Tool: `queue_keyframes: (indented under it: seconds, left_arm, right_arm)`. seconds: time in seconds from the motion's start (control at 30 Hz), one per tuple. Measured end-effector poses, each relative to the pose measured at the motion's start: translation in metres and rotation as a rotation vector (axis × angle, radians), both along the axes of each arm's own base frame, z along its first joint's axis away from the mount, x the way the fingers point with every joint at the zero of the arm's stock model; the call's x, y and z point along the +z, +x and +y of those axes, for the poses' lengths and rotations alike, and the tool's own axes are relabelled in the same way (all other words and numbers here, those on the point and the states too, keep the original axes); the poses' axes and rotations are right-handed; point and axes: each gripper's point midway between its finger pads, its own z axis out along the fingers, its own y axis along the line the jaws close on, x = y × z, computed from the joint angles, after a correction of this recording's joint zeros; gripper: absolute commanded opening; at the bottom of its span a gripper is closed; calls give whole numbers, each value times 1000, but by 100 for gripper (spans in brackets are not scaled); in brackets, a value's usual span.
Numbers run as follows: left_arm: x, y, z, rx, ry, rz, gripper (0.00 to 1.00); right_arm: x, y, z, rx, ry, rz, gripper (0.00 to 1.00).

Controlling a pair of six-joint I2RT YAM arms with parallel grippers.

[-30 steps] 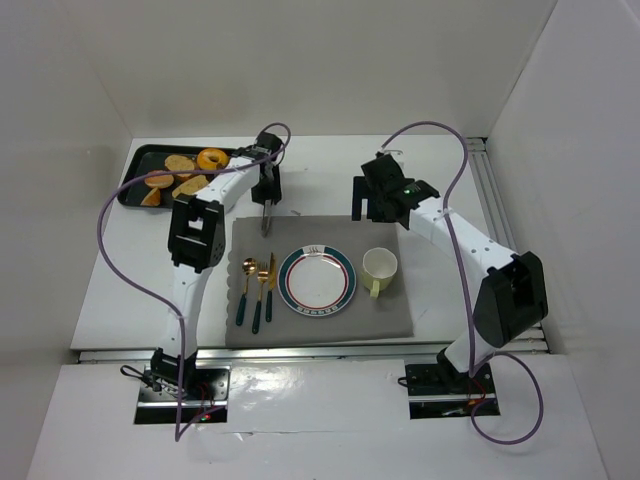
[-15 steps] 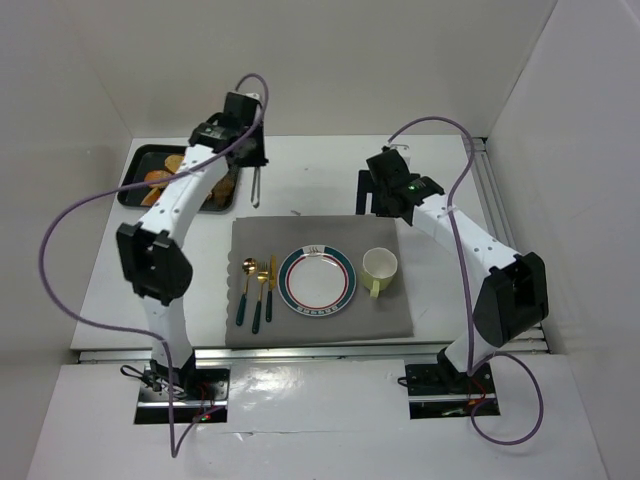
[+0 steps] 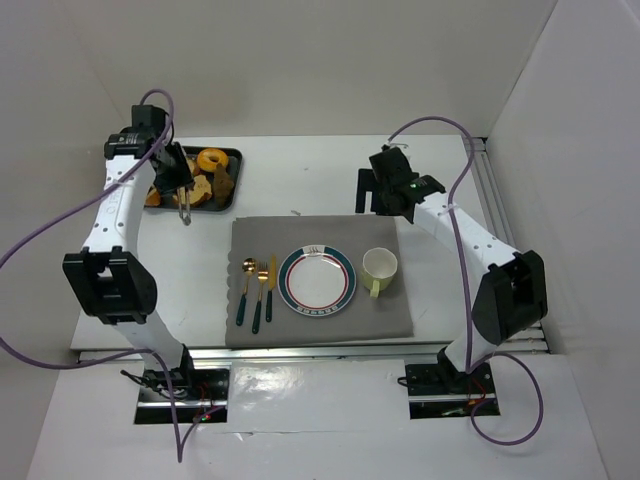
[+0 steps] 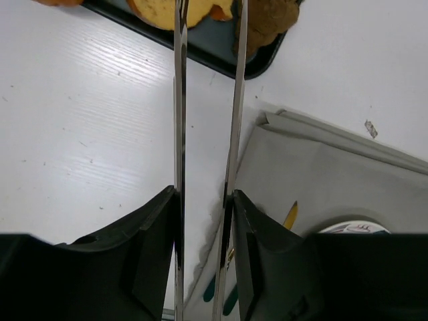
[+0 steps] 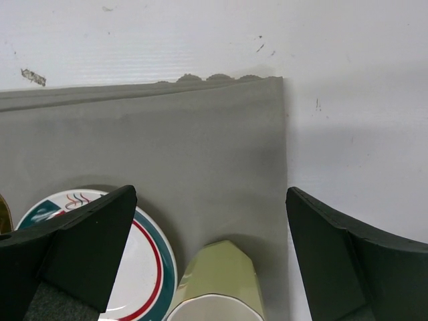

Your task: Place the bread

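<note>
Toasted bread slices (image 3: 200, 190) lie in a black tray (image 3: 232, 152) at the back left, beside an orange-glazed doughnut (image 3: 212, 158). One slice (image 4: 160, 10) shows at the top of the left wrist view. My left gripper (image 3: 172, 170) is shut on metal tongs (image 3: 184, 205), whose two blades (image 4: 179, 100) point toward the tray's near edge (image 4: 200, 57). I see no bread between the blades. The dinner plate (image 3: 317, 281) sits bare on the grey placemat (image 3: 300, 232). My right gripper (image 3: 385, 192) is open and empty above the mat's back right corner (image 5: 267, 90).
A pale green cup (image 3: 379, 266) stands right of the plate and also shows in the right wrist view (image 5: 217, 277). Gold and teal cutlery (image 3: 258, 285) lies left of the plate. White walls close in the table on the left, back and right.
My left arm has swung left with the tongs, from the mat's back edge to over the tray. The right arm has hardly moved.
</note>
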Motion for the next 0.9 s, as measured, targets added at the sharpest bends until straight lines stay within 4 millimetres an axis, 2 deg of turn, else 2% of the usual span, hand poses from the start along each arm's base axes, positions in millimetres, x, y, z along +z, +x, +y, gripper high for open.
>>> queue_keyframes:
  seconds: [0.07,0.13,0.3,0.47,0.6,0.73,0.9]
  left_arm:
    - [-2,-2,-6,-13,-9,13,49]
    - [-6,-2,-11,-26,-13,29,54]
    - [-28,5,-18,-21,-3,89,59]
    - [-51,8,-22,-18,75,154,58]
    - [-55,12,-28,-12,116,162,55]
    - [-53,28,-27,4,158,138,54]
    - [-64,39,-27,9,216,156,54]
  right_arm:
    - [-4,0,2,8,2,13,100]
    - [-8,0,4,18,7,24,100]
    - [-10,-1,9,34,23,32,100]
    - [-10,-1,10,38,25,33,100]
    - [-10,-1,10,40,25,33,100]
    - [-10,-1,11,46,31,36,100]
    - [-11,-2,12,50,35,41,100]
